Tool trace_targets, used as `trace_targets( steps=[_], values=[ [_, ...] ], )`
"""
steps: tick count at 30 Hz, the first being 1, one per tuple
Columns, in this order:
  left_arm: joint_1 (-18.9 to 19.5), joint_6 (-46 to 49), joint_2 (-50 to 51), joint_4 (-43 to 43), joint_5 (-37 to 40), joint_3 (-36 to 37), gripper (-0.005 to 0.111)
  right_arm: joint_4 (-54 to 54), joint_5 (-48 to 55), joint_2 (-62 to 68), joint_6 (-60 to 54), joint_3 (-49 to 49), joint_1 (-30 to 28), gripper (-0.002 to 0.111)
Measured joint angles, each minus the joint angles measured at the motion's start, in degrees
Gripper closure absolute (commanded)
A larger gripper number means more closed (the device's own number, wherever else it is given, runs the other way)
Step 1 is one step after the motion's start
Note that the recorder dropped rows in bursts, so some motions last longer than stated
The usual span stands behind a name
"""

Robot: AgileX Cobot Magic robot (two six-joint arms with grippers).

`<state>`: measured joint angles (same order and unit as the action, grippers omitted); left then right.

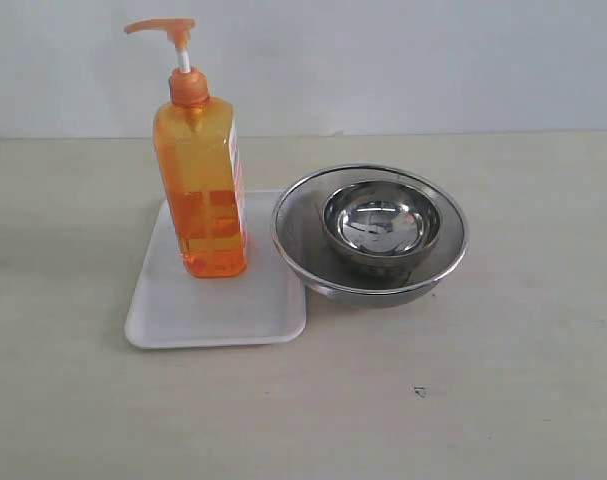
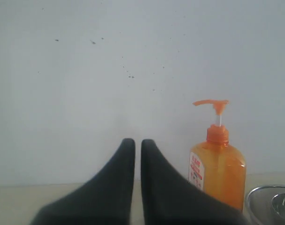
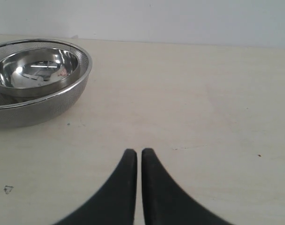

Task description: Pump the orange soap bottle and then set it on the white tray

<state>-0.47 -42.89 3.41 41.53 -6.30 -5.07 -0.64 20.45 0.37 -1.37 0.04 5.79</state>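
As orange soap bottle [image 1: 200, 200] sits on white tray [image 1: 213, 315], L gripper [image 2: 138, 141] apart, closed

On my right wrist feed, the right gripper [image 3: 138, 152] has its two black fingers drawn almost together, gripping nothing, over the pale table [image 3: 203, 108]. Well apart from it, a small steel bowl [image 3: 36, 68] sits nested inside a wider mesh-walled steel bowl [image 3: 48, 105].
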Motion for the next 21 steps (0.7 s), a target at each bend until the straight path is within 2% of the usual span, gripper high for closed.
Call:
trace_targets(
  steps=[6,21],
  values=[
    [0.5,-3.0,-3.0,0.0,0.3,4.7,0.102,0.0,-0.1,0.0,0.1,0.0,0.0,0.107],
    [0.5,-5.9,-3.2,0.0,6.3,4.8,0.102,0.0,-0.2,-0.1,0.1,0.0,0.0,0.107]
  ],
)
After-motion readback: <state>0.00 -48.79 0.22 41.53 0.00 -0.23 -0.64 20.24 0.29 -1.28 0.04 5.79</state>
